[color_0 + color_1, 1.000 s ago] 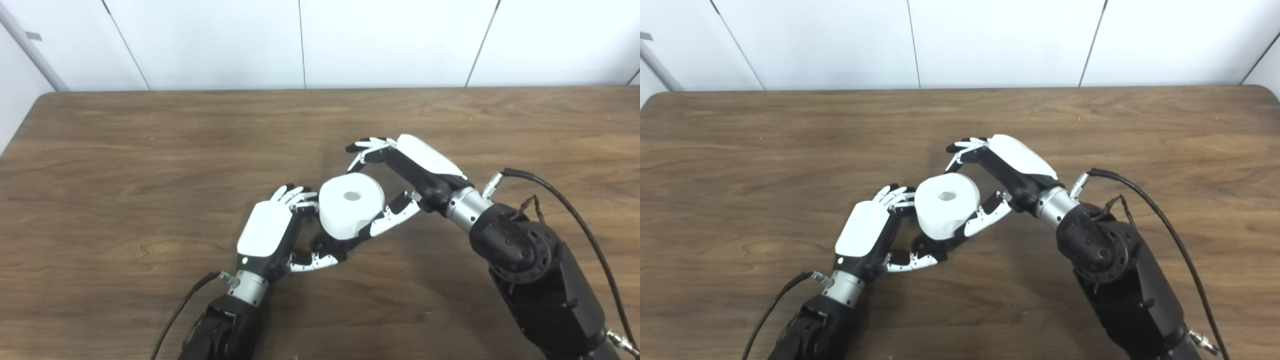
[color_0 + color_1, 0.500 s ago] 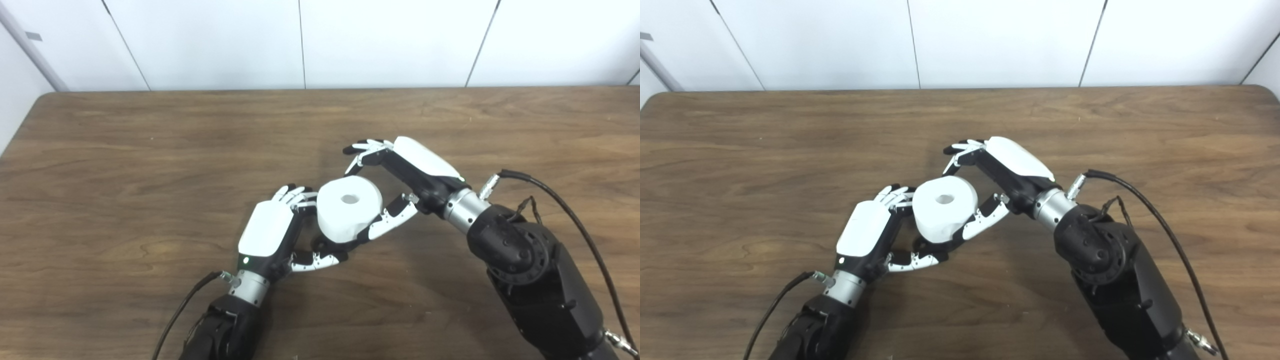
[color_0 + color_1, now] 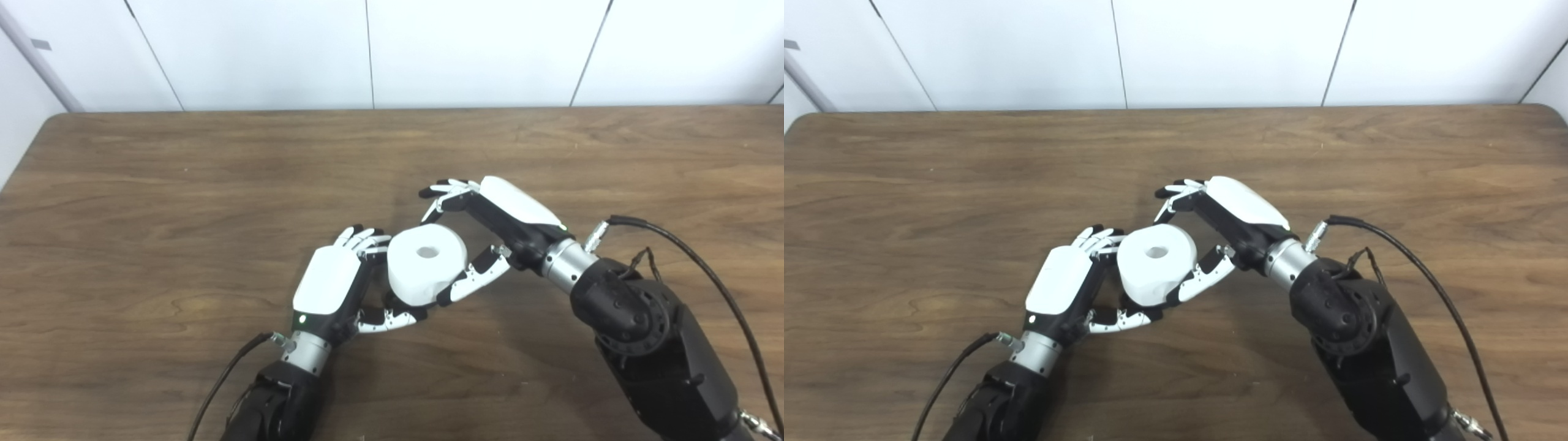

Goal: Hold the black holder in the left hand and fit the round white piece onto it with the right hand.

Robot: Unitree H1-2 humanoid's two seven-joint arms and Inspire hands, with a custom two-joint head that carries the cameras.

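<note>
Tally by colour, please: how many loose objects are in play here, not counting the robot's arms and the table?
White: 1, the round white piece, held by the right hand.
Black: 1, the black holder, mostly hidden under the piece, in the left hand.
Total: 2

The round white piece point(image 3: 425, 262), its centre hole facing up, sits over the mostly hidden black holder point(image 3: 392, 301).

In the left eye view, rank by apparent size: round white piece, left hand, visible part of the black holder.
1. left hand
2. round white piece, not much smaller
3. black holder, mostly hidden
</note>
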